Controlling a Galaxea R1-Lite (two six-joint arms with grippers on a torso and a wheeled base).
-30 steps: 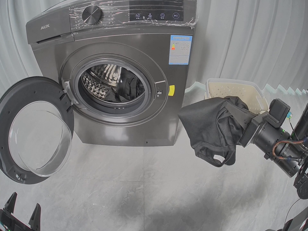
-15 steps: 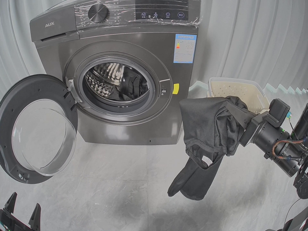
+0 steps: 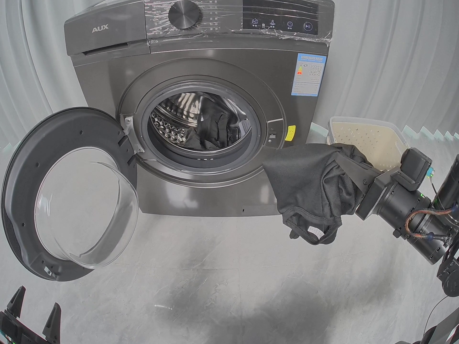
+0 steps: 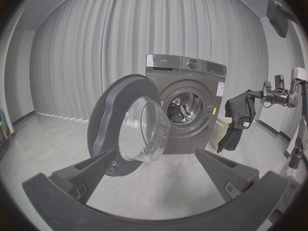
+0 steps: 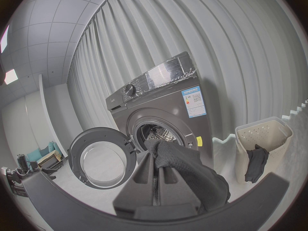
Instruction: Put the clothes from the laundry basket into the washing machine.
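Right gripper was clamped tight on the black garment, hanging at four o'clock from the washing machine drum, in front of the laundry basket; left gripper sat spread apart.

The garment is matt cloth, drum glossy metal, laundry basket seemingly plastic

Washing machine: upper centre; door open to the left.
Clothes: inside the machine.
Laundry basket: right of machine.
Garment: before basket.
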